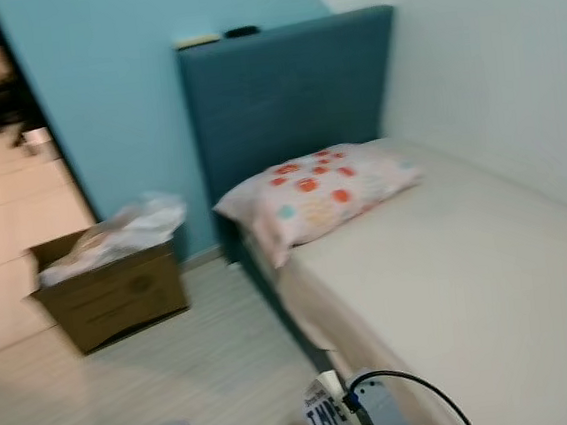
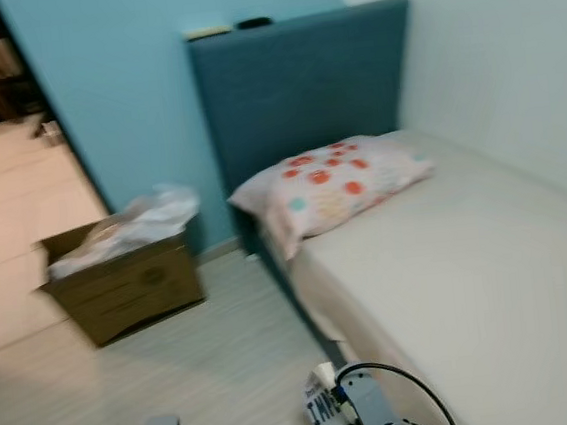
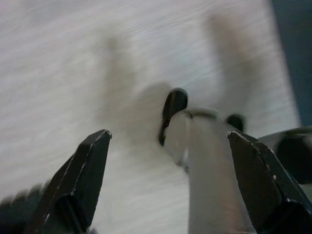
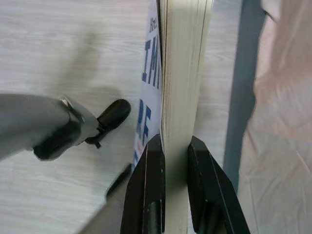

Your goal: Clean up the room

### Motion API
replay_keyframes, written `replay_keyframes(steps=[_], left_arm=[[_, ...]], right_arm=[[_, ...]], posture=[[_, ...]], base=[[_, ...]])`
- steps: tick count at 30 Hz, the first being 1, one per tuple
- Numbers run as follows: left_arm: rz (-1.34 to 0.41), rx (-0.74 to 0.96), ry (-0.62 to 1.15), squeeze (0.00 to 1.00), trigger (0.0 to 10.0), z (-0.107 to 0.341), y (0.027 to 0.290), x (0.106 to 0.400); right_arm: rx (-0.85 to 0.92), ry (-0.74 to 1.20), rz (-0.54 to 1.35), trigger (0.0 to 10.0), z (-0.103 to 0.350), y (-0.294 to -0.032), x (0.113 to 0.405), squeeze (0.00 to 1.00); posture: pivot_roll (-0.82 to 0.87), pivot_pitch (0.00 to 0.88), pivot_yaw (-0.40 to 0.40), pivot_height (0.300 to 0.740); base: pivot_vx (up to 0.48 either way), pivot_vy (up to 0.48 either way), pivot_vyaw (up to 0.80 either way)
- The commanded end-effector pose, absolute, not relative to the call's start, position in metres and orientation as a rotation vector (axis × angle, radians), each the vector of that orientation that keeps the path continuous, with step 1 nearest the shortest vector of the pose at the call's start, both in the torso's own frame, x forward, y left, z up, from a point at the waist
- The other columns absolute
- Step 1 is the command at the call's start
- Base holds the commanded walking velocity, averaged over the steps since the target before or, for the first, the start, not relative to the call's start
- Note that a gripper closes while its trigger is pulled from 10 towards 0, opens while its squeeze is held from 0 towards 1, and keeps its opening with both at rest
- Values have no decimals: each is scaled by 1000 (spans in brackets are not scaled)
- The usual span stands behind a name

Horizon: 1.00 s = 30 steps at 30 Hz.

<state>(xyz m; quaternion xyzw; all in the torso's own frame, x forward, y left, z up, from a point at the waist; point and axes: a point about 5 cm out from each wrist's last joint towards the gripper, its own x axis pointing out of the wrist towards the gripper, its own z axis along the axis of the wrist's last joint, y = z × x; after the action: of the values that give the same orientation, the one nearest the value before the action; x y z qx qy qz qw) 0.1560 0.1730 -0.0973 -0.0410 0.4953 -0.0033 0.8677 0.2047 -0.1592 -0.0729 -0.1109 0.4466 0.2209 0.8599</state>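
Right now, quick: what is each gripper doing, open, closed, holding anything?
Left gripper: open, holding nothing, hanging over the floor.
Right gripper: closed on a book, pinched edge-on between its fingers.

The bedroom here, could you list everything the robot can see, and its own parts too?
Bed: one, pale sheet, along the white wall on the right.
Headboard: one, dark teal, against the blue wall.
Pillow: one, white with red and orange spots, at the head of the bed.
Small items on the headboard: two, one pale and one dark, too blurred to name.
Cardboard box: one, brown, on the floor left of the bed, open.
Plastic bag: one, whitish, crumpled in the top of the box.
Book: one, white cover with blue lettering, held edge-on above the floor.
Right gripper: black, clamped on the book.
Left gripper: black, fingers apart, holding nothing, over the floor.
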Motion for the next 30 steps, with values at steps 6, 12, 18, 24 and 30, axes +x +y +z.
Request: replay_keyframes(steps=[6, 12, 18, 24, 30], left_arm=[[-20, -86, 1035, 0, 10000, -97, 173, 158], [-25, -83, 1037, 0, 10000, -96, 173, 158], [-28, -84, 1036, 0, 10000, -96, 172, 159], [-36, -83, 1026, 0, 10000, -95, 172, 162], [-23, -82, 1022, 0, 10000, -94, 178, 163]], right_arm=[[-230, 953, 440, 10000, -74, -161, 205, 0], [-238, 962, 460, 10000, -74, -159, 203, 0], [-252, 964, 462, 10000, -74, -159, 203, 0], [-226, 928, 447, 10000, -69, -157, 212, 0], [-158, 864, 433, 10000, -61, -145, 227, 0]], posture=[[-41, 0, -38, 740], [-40, 0, -36, 740], [-39, 0, -32, 740], [-45, 0, -23, 740], [-45, 0, -19, 740]], base=[[138, 0, 133], [324, 0, 0], [330, 0, 0], [329, 0, 0], [331, 0, 0]])
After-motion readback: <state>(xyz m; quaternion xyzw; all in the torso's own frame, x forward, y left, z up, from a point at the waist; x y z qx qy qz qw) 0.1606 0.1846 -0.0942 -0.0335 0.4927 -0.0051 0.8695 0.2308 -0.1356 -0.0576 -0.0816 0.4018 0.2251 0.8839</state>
